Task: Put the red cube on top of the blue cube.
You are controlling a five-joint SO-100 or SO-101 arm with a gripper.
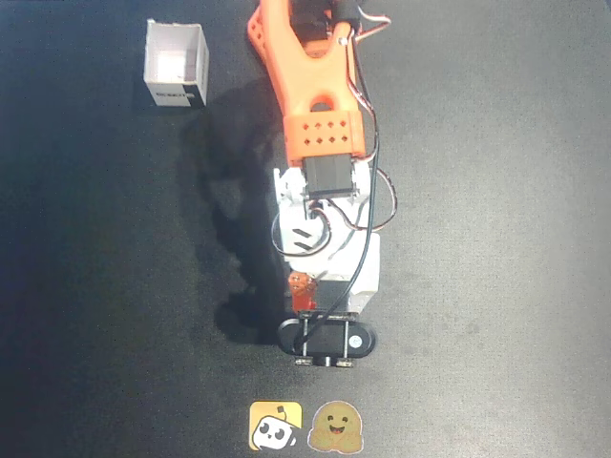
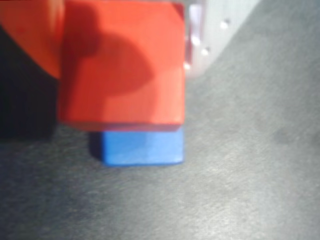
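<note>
In the wrist view the red cube fills the upper left. My gripper is shut on it, with the orange finger on its left face and the pale finger on its right. Directly beneath it lies the blue cube on the dark mat, with only a strip of it showing past the red cube's lower edge. I cannot tell whether the two cubes touch. In the overhead view the orange arm and the wrist camera mount hide both cubes.
A white open-topped box stands at the upper left of the overhead view, well away from the arm. Two stickers, one yellow and one brown, lie flat near the bottom edge. The table is a dark mat.
</note>
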